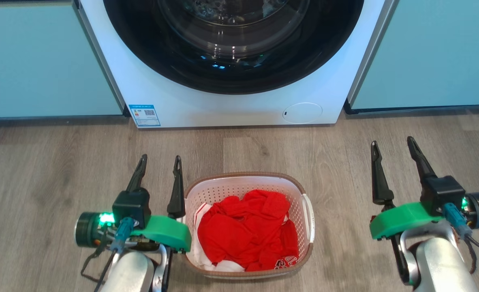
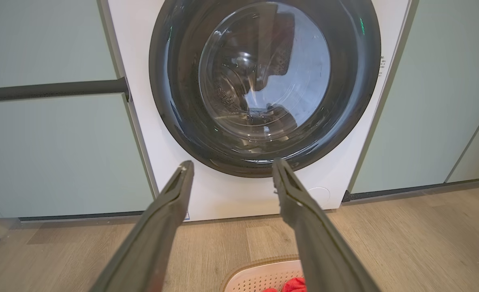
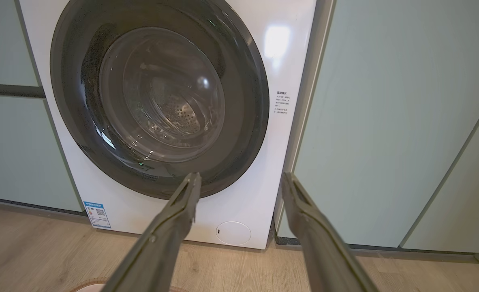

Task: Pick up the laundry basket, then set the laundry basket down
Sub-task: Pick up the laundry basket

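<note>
Where visible, wood-grain floor (image 1: 41, 182), teal cabinets (image 1: 28, 61).

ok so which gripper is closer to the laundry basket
Left. The left gripper is open right beside the left rim of the laundry basket; the right gripper is open well off to its right.
</note>
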